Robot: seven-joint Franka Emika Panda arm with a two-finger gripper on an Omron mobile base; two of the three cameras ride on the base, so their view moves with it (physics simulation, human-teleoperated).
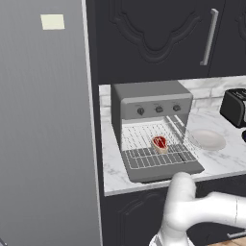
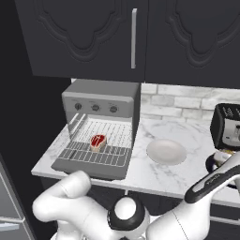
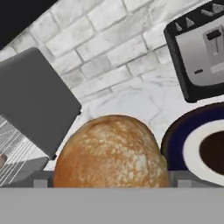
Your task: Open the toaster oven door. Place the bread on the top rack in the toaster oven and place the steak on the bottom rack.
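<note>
My steak [image 1: 159, 142] already lies on the bottom rack [image 1: 158, 157], which is drawn out over the toaster oven door [image 1: 163, 170]; the door hangs fully open and flat at the tabletop [image 1: 113, 168] edge. The toaster oven [image 1: 151, 103] stands just behind, with 3 dark knobs in a row on its panel. To its right are a pale empty plate [image 1: 207, 140] and then the black toaster [image 1: 235, 106].

The bread [image 3: 111, 153] looms close in my hand view, low and central, a round golden-brown crusty bun with a floury mottled top. It sits between the oven's gray side and a dark-rimmed cup [image 3: 199, 146] of dark liquid. I cannot tell whether my claw is wide, narrow or already gripping the bun, since the fingertips are hidden.

My worry, in order from the oven outward: the bun is round and could roll or slip if my hold is shallow. Carrying it in low could knock the steak or catch the protruding rack, and I judge the top level needs a higher, level approach. A careless swing near the cup could tip the liquid onto the tabletop.
</note>
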